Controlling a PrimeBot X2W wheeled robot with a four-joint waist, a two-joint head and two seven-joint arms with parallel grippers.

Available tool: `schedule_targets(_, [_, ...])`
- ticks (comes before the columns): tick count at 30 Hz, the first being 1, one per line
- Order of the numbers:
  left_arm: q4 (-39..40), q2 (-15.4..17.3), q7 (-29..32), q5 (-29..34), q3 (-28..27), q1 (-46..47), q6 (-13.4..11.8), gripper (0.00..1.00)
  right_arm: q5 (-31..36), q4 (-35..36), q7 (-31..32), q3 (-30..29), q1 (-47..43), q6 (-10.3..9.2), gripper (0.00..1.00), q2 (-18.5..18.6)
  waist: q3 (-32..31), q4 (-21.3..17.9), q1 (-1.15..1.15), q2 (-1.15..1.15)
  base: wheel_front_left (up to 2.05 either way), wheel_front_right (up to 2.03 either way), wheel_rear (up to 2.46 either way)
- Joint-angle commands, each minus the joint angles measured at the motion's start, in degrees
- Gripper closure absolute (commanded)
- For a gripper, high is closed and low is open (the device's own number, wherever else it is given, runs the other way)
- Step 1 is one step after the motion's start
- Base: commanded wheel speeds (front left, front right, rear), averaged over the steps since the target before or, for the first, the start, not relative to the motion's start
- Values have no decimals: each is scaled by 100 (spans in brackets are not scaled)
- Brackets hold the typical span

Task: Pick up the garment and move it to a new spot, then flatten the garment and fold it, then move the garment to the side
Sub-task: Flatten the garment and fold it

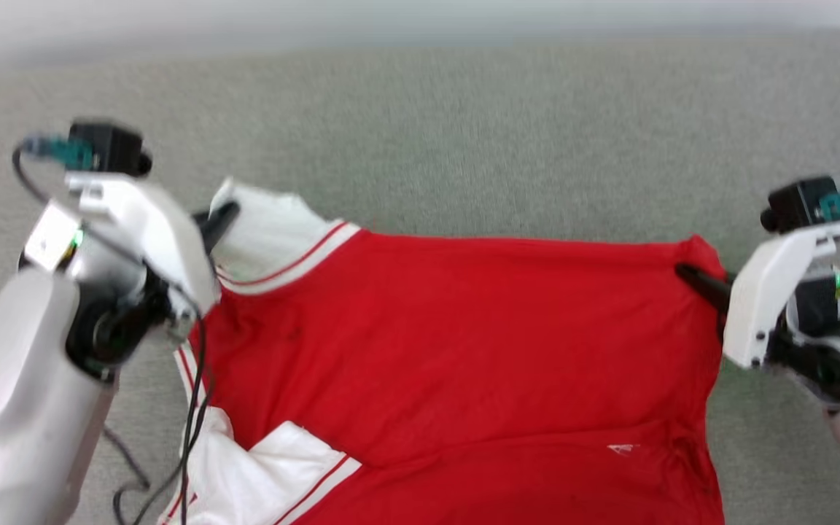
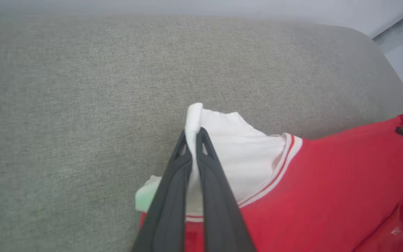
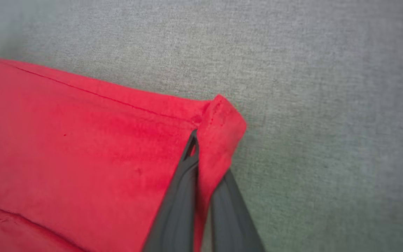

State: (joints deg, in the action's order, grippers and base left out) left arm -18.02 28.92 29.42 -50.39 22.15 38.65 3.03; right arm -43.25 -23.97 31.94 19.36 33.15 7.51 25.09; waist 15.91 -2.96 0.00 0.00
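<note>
The garment point(image 1: 464, 343), a bright red jersey with white sleeves and red-and-white trim, is stretched between my two grippers above the grey fabric surface. My left gripper point(image 1: 219, 219) is shut on the white sleeve; in the left wrist view its dark fingers point(image 2: 193, 136) pinch a fold of white cloth point(image 2: 229, 140). My right gripper point(image 1: 686, 275) is shut on the red corner at the far right; the right wrist view has red hem point(image 3: 219, 122) clamped between the fingers point(image 3: 196, 147). A small white logo point(image 1: 623, 448) shows near the lower right of the jersey.
Grey woven upholstery point(image 1: 464, 131) spreads out behind and on both sides of the jersey. Its rounded edge point(image 2: 380, 38) curves away at the top right of the left wrist view, with pale floor beyond. Black cables point(image 1: 190, 408) hang from my left arm.
</note>
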Motion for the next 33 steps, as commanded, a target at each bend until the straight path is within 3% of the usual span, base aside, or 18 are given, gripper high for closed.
schedule_targets(1, [82, 74, -120, -8, -56, -315, -60, 100, 37, 76, -125, -88, -261, -4, 100, 5, -348, 75, 0, 0, 0, 0, 0])
schedule_targets(10, [660, 108, -756, -389, -366, -2331, -423, 100, 329, 574, -585, -429, -1863, -5, 100, -234, -1065, 209, 0, 0, 0, 0, 0])
schedule_targets(20, [972, -156, -1208, -556, -326, -3959, -747, 100, 520, 632, -1251, -736, -2848, -5, 100, -562, -1171, 191, 0, 0, 0, 0, 0])
schedule_targets(21, [950, -201, -1251, -547, -292, -4010, -737, 100, 550, 627, -1325, -774, -2893, -5, 97, -588, -1172, 189, 0, 0, 0, 0, 0])
schedule_targets(22, [916, -257, -1314, -540, -288, -4032, -734, 100, 554, 602, -1387, -802, -2953, -5, 53, -629, -1172, 192, 0, 0, 0, 0, 0])
schedule_targets(23, [861, -315, -1343, -555, -254, -4072, -714, 91, 572, 592, -1456, -808, -3028, -4, 0, -675, -1181, 193, 0, 0, 0, 0, 0])
schedule_targets(24, [808, -363, -1352, -551, -196, -4104, -676, 64, 583, 614, -1592, -848, -3084, -4, 0, -727, -1193, 194, 0, 0, 0, 0, 0])
schedule_targets(25, [764, -412, -1402, -526, -168, -4102, -659, 0, 589, 619, -1668, -867, -3158, -4, 0, -769, -1212, 197, 0, 0, 0, 0, 0])
schedule_targets(30, [638, -488, -1927, -157, -80, -3931, -542, 0, 745, 942, -2265, -1068, -3478, -4, 0, -953, -1316, 228, 0, 0, 0, 0, 0])
schedule_targets(33, [736, -477, -2436, 300, -36, -3805, -675, 0, 851, 1225, -2313, -1231, -3687, -4, 0, -940, -1388, 235, 0, 0, 0, 0, 0])
